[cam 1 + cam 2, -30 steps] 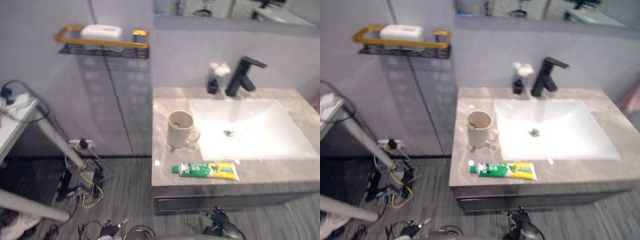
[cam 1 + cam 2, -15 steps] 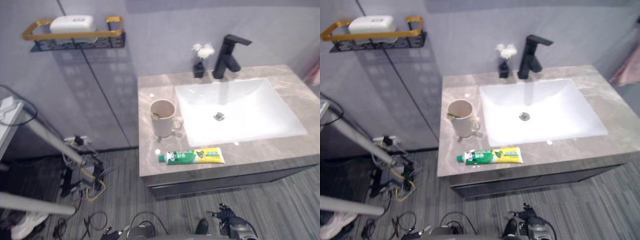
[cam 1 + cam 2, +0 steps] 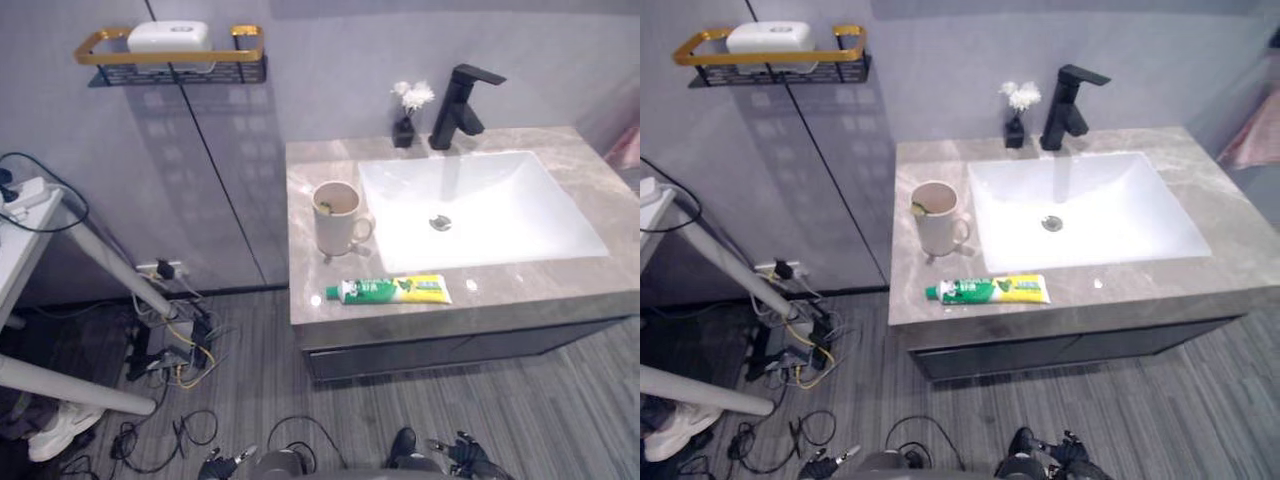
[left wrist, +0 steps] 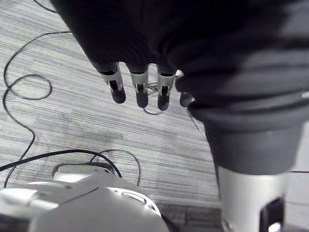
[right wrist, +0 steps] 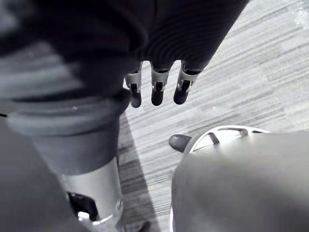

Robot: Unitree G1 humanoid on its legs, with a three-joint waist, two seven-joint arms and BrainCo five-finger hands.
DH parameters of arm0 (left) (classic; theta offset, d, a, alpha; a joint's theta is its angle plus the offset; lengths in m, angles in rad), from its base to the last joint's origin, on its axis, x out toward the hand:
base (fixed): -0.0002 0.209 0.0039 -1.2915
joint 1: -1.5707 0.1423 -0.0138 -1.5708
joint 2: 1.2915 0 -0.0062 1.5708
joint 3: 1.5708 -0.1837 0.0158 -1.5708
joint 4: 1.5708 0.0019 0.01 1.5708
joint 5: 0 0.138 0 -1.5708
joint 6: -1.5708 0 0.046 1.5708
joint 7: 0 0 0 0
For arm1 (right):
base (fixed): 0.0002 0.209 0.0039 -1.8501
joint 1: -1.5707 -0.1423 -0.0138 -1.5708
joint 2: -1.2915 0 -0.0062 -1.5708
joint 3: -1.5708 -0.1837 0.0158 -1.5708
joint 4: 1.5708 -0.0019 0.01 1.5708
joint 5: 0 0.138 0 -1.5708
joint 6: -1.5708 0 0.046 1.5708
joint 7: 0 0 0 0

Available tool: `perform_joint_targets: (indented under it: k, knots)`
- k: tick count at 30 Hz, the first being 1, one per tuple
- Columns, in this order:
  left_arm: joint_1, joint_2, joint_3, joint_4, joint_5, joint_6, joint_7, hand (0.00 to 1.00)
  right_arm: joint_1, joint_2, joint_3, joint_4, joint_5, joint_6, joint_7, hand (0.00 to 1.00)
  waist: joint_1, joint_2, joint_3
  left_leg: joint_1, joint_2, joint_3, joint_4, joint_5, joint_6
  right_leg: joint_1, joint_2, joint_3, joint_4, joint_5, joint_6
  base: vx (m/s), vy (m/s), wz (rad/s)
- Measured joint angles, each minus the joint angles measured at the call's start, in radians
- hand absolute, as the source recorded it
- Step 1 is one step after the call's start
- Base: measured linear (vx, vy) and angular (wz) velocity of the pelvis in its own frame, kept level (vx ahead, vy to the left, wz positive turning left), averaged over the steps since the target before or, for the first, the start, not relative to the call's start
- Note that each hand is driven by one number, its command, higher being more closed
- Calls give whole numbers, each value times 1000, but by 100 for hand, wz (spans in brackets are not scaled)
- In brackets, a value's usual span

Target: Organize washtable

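Stone washtable [image 3: 520, 290], mug [image 3: 335, 217], toothpaste [image 3: 392, 290] beside white sink [image 3: 520, 215]; left hand [image 4: 141, 89], right hand [image 5: 158, 89]: fingers slack, empty.

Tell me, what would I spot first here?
The big white sink with its black tap at the back. Left of it stands a cream mug, and a green-and-yellow toothpaste tube lies near the front edge of the counter. A gold-railed shelf hangs on the wall.
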Motion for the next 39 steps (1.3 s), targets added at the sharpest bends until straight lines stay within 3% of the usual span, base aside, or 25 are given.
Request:
perform_joint_targets:
  k: [1,2,5,6,7,8,12,17,27,39]
  knots:
    - [2,1,2,-4,1,0,-3,0,1,7,0,-4,2,0,0,0,0,-3,-2,1,1,7,3,-3,5,-4,1,11,-1,-7,10,-136,108,-46]
    - [11,-6,5,-14,1,2,-6,0,-6,20,-1,-8,7,1,0,0,1,24,-5,3,28,27,-9,-1,24,-5,9,15,1,-38,17,-68,88,-33]
    - [17,-9,11,-23,1,0,-7,0,-4,36,-3,12,10,0,2,0,2,22,-31,18,62,52,-12,5,15,3,1,61,151,-77,-56,-4,28,-28]
    - [18,-2,11,-22,1,0,-7,0,-2,37,-4,19,10,1,2,0,3,7,-41,16,59,55,-10,2,10,20,-1,65,128,-92,-48,36,-80,-17]
    - [16,9,11,-19,1,0,-8,0,-7,34,-8,26,9,0,2,0,4,-11,-53,5,54,55,2,-1,0,31,2,63,77,-109,-2,84,-124,-17]
    - [10,6,8,-15,0,1,-8,0,-20,22,-36,45,7,-2,1,0,2,-12,-57,1,64,52,6,5,-12,35,19,63,54,-93,17,81,-119,-15]
    - [8,-3,4,-4,0,-2,-8,0,-40,-21,-39,96,-2,0,2,0,4,24,-60,10,85,53,-20,21,-38,79,77,71,-62,-46,15,78,-88,-11]
    - [1,2,5,5,-2,-4,-3,0,-48,-23,-29,108,-9,-2,6,0,4,19,-56,11,86,17,-63,55,-61,107,107,34,-116,-36,3,73,-64,15]
    - [-6,-6,4,7,-3,-3,13,0,-74,-28,-75,125,-5,-22,-4,0,6,23,-35,57,17,9,-208,143,-47,126,56,-22,-119,-37,5,26,7,20]
    - [21,5,13,7,2,-2,12,0,-27,8,-113,120,10,-20,-23,0,-1,-15,-31,153,-55,2,-337,177,-26,158,1,-17,-91,-55,31,15,38,2]
